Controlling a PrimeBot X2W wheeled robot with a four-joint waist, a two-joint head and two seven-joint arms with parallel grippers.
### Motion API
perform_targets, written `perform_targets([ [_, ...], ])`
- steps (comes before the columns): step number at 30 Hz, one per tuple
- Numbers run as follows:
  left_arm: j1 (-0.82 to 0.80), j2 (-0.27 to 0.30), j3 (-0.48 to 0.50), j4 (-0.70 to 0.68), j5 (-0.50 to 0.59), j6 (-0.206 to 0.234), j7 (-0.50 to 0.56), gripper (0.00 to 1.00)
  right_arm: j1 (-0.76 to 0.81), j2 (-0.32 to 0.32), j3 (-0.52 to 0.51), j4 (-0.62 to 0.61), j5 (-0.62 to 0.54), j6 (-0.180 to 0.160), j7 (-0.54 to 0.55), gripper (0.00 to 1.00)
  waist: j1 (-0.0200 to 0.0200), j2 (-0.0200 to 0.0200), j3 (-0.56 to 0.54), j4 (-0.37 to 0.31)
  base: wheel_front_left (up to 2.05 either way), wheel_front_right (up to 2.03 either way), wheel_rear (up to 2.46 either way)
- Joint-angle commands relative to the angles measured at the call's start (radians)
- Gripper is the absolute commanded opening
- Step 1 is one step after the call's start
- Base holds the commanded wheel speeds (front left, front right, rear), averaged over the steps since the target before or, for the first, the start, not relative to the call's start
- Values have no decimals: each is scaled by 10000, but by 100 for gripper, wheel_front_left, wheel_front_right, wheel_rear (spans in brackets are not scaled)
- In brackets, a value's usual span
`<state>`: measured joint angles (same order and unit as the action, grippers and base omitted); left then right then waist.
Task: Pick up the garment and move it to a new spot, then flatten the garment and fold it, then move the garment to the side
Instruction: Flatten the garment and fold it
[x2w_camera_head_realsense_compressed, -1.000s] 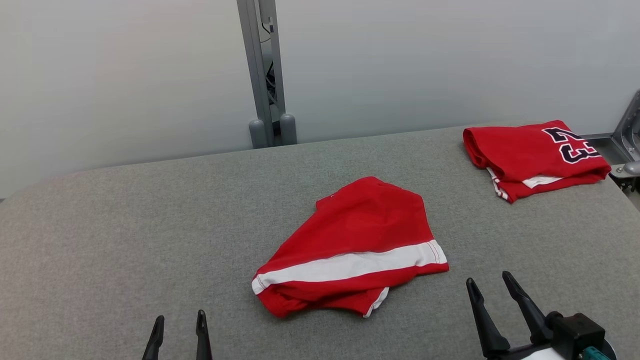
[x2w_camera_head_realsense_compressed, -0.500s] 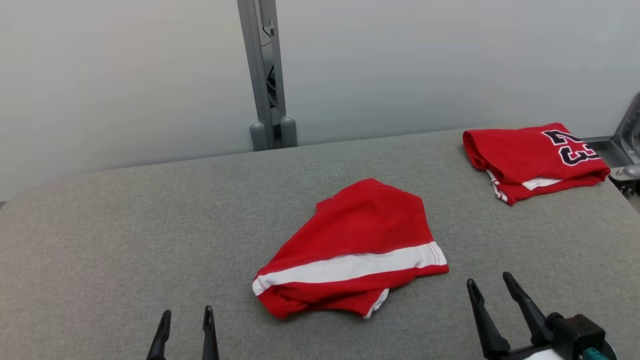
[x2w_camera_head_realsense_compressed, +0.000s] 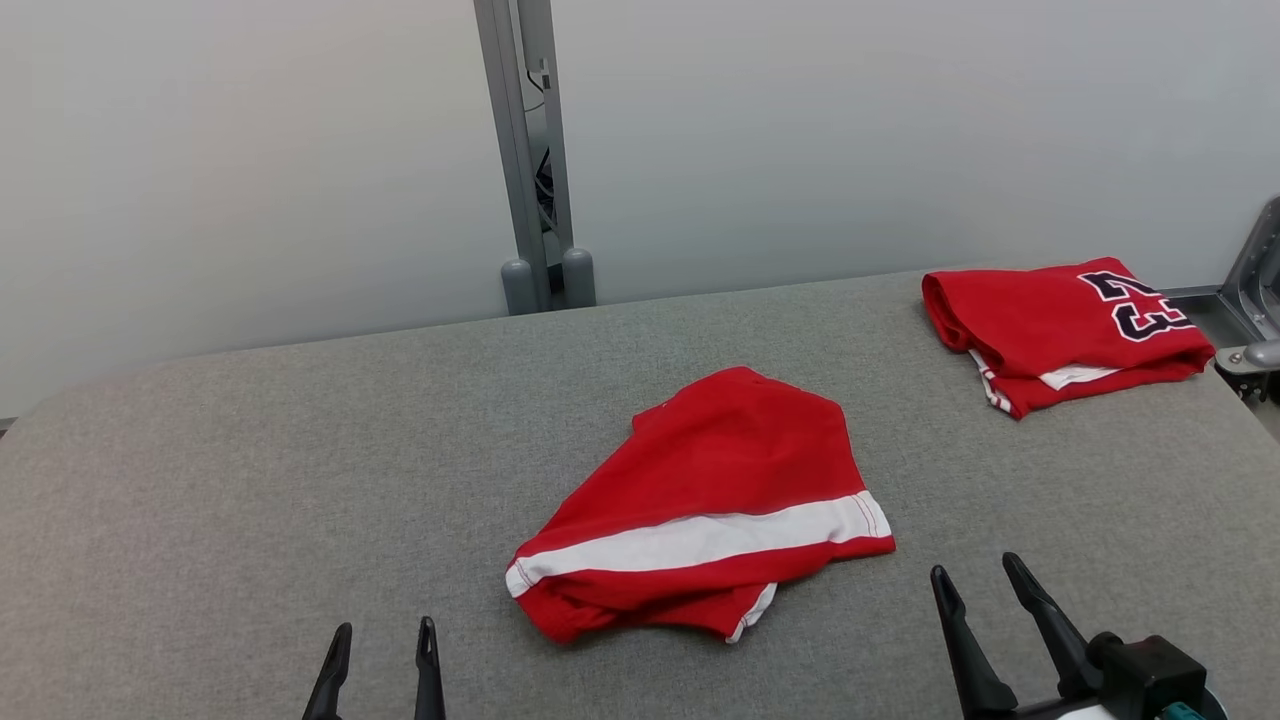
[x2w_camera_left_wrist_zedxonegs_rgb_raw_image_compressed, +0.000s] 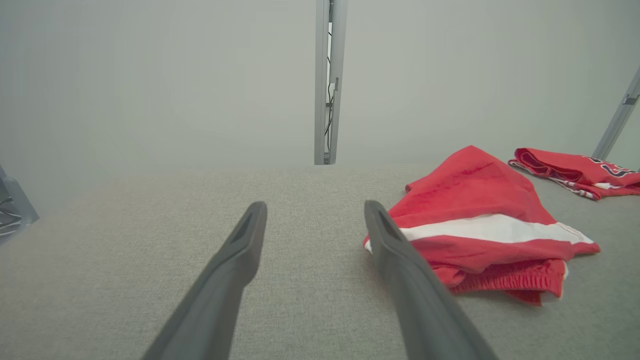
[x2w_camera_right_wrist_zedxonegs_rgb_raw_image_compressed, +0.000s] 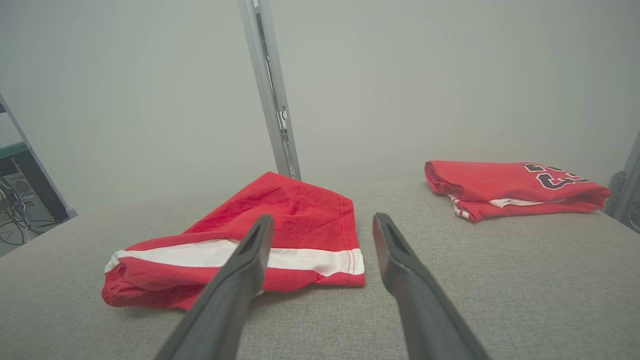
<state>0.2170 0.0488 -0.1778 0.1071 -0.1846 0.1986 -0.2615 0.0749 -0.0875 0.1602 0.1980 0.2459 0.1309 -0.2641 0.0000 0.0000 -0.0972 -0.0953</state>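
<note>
The garment (x2w_camera_head_realsense_compressed: 720, 470) is a pair of red shorts with a white band, lying crumpled near the middle of the grey padded table (x2w_camera_head_realsense_compressed: 250, 480). It lies right of the fingers in the left wrist view (x2w_camera_left_wrist_zedxonegs_rgb_raw_image_compressed: 475, 200) and left of centre in the right wrist view (x2w_camera_right_wrist_zedxonegs_rgb_raw_image_compressed: 280, 210). My left gripper (x2w_camera_head_realsense_compressed: 385, 626) is open and empty at the near edge, apart from the shorts' left end. My right gripper (x2w_camera_head_realsense_compressed: 973, 565) stands open and empty just off their near right corner. Both pairs of dark fingers (x2w_camera_left_wrist_zedxonegs_rgb_raw_image_compressed: 315, 205) (x2w_camera_right_wrist_zedxonegs_rgb_raw_image_compressed: 323, 217) are spread wide above the cloth surface.
A folded red jersey with dark numerals (x2w_camera_head_realsense_compressed: 1060, 320) (x2w_camera_right_wrist_zedxonegs_rgb_raw_image_compressed: 510, 185) (x2w_camera_left_wrist_zedxonegs_rgb_raw_image_compressed: 575, 170) lies at the table's far right corner. A grey metal post (x2w_camera_head_realsense_compressed: 530, 150) rises behind the table against the pale wall. Metal framing (x2w_camera_head_realsense_compressed: 1255, 300) sits at the far right edge.
The head camera has tilted, so the whole scene sits slightly lower. My left gripper has edged right toward the shorts. The garment and the right gripper are unchanged.
</note>
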Motion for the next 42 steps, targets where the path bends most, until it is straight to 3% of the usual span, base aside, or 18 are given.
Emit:
perform_targets([
  [1, -89, 42, 7, 62, 72, -8, -43, 100, 100, -5, -22, -5, -26, -3, 0, 100, 0, 0, -1, 0, 0, 0, 0],
  [9, -473, 43, -203, 707, -415, -513, -43, 100, 97, -4, -4, -16, 23, -3, 0, 100, 0, 0, 101, 42, 0, 0, 0],
  [10, -762, 41, -332, 1094, -959, -752, -42, 100, 53, -45, 34, -9, 38, -3, 0, 100, 0, 0, 180, 66, 0, 0, 0],
  [16, -1882, 44, -681, 2200, -2478, -1197, 272, 100, -117, -176, 182, 3, 81, -3, 0, 100, 0, 0, 437, 20, 0, 0, 0],
  [21, -2869, 43, -1154, 3039, -3845, -1309, 1026, 100, -241, -341, 305, 25, 142, -3, 0, 100, 0, 0, 692, -122, 0, 0, 0],
  [32, -3946, 46, -1886, 4118, -4794, -551, 1935, 100, -458, -544, 449, -3, 237, -3, 0, 100, 0, 0, 1087, -408, 0, 0, 0],
  [39, -4366, 46, -2050, 4466, -5056, -466, 2109, 100, -649, -590, 524, -41, 261, -3, 0, 100, 0, 0, 1365, -508, 0, 0, 0],
  [42, -4538, 44, -2045, 4591, -5121, -459, 2110, 89, -727, -604, 546, -46, 276, -3, 0, 100, 0, 0, 1512, -561, 0, 0, 0],
])
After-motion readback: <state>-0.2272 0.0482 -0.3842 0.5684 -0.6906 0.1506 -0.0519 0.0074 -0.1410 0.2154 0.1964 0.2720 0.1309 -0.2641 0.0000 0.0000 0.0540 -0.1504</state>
